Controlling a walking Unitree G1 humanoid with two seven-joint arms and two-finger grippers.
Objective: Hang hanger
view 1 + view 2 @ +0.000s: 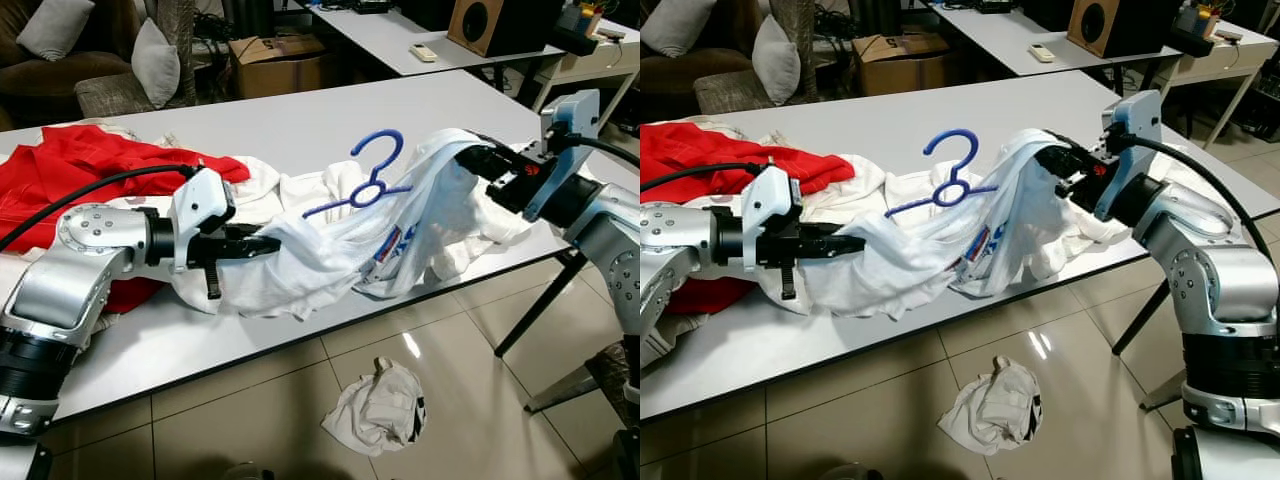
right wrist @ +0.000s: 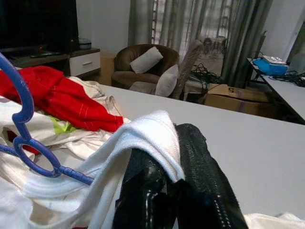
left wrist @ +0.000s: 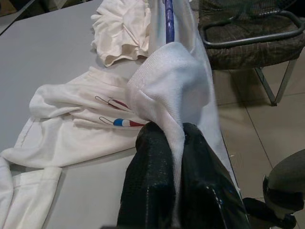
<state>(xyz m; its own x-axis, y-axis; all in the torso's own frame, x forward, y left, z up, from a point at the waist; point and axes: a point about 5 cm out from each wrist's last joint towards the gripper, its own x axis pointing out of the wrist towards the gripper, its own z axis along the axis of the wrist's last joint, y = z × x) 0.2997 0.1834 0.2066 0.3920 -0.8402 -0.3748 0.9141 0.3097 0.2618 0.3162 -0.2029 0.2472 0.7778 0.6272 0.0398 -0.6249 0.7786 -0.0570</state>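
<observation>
Two grippers stretch a white shirt point(image 1: 330, 245) above the table point(image 1: 300, 120): the left gripper point(image 1: 262, 243) has its fingers pinched on one end, the right gripper point(image 1: 478, 160) is clamped on the other. A blue hanger point(image 1: 368, 177) sits partly inside the shirt, hook up. A red garment point(image 1: 90, 165) lies behind.

We see a blue plastic hanger point(image 1: 368, 180) threaded inside a white printed T-shirt point(image 1: 340, 250), its hook poking up clear of the cloth, held above the white table point(image 1: 300, 125), mid-scene.
</observation>
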